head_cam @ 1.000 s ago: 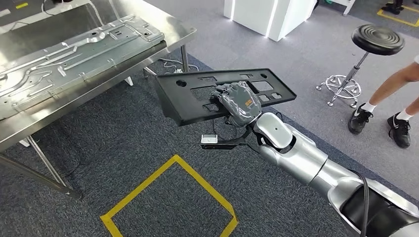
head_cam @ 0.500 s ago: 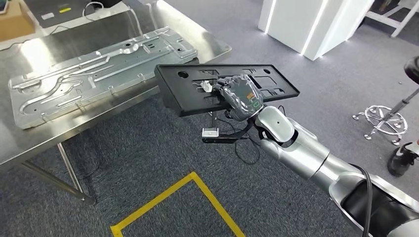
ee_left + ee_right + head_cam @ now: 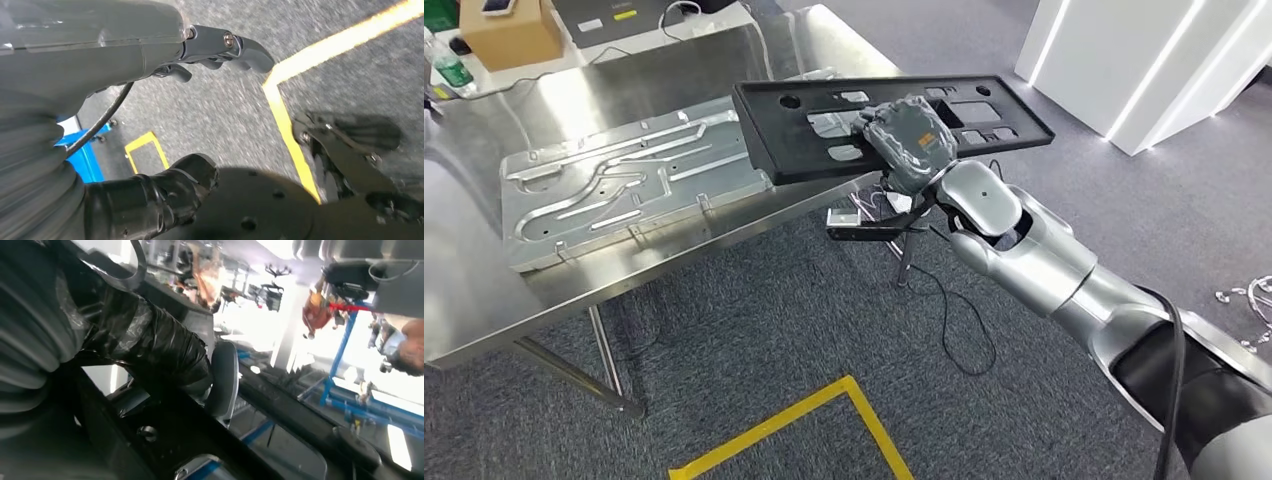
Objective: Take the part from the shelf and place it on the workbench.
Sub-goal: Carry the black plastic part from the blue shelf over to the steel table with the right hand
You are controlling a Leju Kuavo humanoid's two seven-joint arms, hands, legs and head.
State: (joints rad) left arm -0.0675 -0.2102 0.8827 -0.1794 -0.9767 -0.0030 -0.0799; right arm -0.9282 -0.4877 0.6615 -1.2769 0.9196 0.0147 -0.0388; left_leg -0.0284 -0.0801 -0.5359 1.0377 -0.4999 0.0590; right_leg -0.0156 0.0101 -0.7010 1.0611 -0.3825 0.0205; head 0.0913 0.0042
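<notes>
Since a second ago our view has swung round: the steel workbench now lies close ahead, and the black plastic panel we carry hangs over its near corner, above the edge of the stamped metal plate. That suggests the carry is nearly over and setting down comes next. Our right hand clasps the panel near its middle, fingers curled over its top face. Our left hand seems to hang empty, fingers loosely apart, though its picture is blurred.
</notes>
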